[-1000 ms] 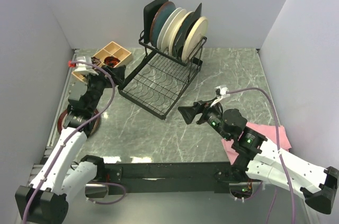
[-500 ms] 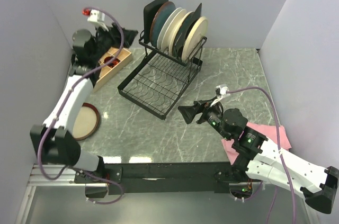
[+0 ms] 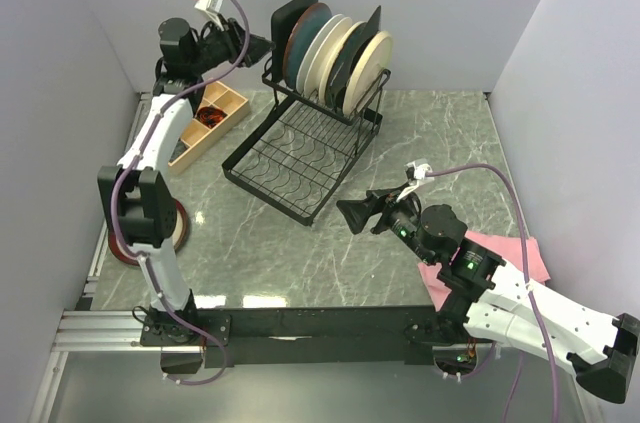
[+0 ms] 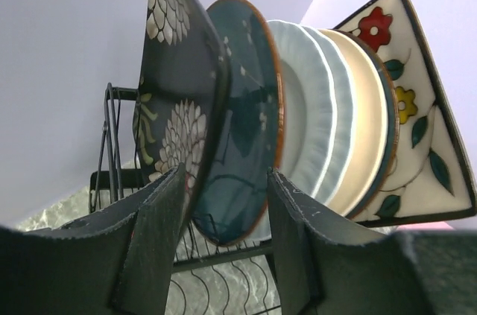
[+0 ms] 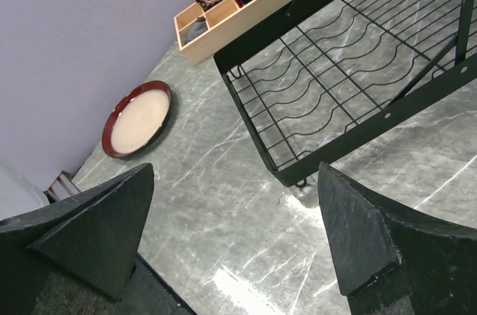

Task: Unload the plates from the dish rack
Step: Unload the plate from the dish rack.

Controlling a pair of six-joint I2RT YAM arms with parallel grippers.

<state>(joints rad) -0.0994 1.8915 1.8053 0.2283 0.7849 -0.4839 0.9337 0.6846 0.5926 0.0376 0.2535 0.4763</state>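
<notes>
Brown-rimmed plate (image 5: 138,118): lying flat on the tabletop (image 3: 330,253) at the far left, well apart from the rack; judging by that, already counting as unloaded and marking the drop spot.
Wooden tray (image 3: 207,121): sitting just left of the rack, holding small dark bits; playing no part in the job.
Left tool (image 4: 223,181): hanging high at the rack's left end, gaping at a middling width, gripping nothing; pointing edge-on at the plates, probably for pinching a rim rather than a face.
Black square plate (image 4: 175,91): standing on edge as the leftmost in the row, nearest that tool, so likely being lined up as the pick.
Teal plate (image 4: 242,129): leaning right behind it, showing between the two fingers in the left wrist view.
Remaining plates (image 4: 309,114): standing upright in the slots, packed close, ending with the cream flowered square (image 4: 421,106).
Dish rack (image 3: 290,163): sitting mid-tabletop, turned at an angle; keeping plates on edge up top, holding nothing on the lower grid.
Right tool (image 5: 232,173): hovering well above the tabletop near the rack's near corner, spread wide, carrying nothing; seemingly waiting.
Pink cloth (image 3: 530,253): lying at the right, partly under the right arm.
Risk: crowding between neighbours, possibly dragging the teal plate along.
</notes>
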